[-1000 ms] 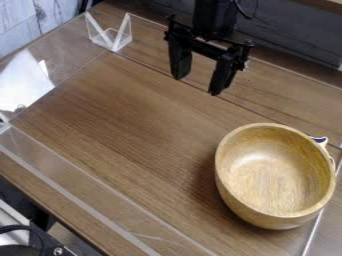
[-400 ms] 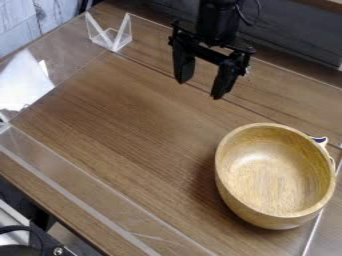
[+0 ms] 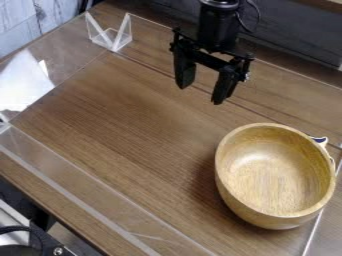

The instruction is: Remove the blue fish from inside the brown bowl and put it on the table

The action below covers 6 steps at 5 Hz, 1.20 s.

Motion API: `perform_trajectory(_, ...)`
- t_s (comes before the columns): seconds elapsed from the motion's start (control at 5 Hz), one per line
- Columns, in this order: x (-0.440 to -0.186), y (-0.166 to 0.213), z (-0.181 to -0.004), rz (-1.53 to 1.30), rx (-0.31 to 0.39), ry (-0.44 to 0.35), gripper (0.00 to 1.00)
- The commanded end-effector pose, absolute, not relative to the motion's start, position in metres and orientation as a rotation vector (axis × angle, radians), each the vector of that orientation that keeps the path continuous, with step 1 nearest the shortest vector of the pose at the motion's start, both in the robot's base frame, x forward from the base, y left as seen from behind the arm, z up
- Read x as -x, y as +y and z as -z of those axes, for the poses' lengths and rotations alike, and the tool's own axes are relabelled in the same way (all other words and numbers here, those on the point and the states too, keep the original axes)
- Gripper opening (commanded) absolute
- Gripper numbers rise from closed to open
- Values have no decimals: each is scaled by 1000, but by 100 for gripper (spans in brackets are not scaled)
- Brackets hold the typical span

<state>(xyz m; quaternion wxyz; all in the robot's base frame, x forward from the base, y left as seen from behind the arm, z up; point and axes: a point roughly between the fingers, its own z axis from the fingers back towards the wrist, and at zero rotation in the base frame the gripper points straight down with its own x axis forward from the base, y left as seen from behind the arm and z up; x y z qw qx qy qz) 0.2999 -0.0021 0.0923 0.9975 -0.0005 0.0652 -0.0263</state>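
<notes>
The brown bowl [image 3: 274, 178] sits on the table [image 3: 120, 130] at the front right; its inside shows only bare wood grain. No blue fish shows in the bowl. My gripper [image 3: 201, 92] hangs over the table's far middle, pointing down, well to the upper left of the bowl. Its two black fingers [image 3: 182, 78] stand apart and open, with nothing between them.
A clear plastic stand [image 3: 110, 30] is at the back left corner. Clear plastic edging [image 3: 80, 200] runs along the table's front left edge. A small pale object [image 3: 325, 143] pokes out by the bowl's far right rim.
</notes>
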Motion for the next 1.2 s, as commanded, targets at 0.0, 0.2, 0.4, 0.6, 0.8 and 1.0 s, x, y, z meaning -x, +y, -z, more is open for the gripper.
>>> perform_trajectory(0.0,-305,-3,-99,71,1,92,100)
perform_trajectory(0.2,-305,-4,-95,80,3,97,100)
perform_trajectory(0.4,-305,-4,-92,106,1,99,100)
perform_trajectory(0.6,-305,-3,-89,136,-2,99,100)
perform_trajectory(0.8,-304,-3,-87,150,-4,99,100)
perform_trajectory(1.0,-303,-3,-85,159,-5,99,100)
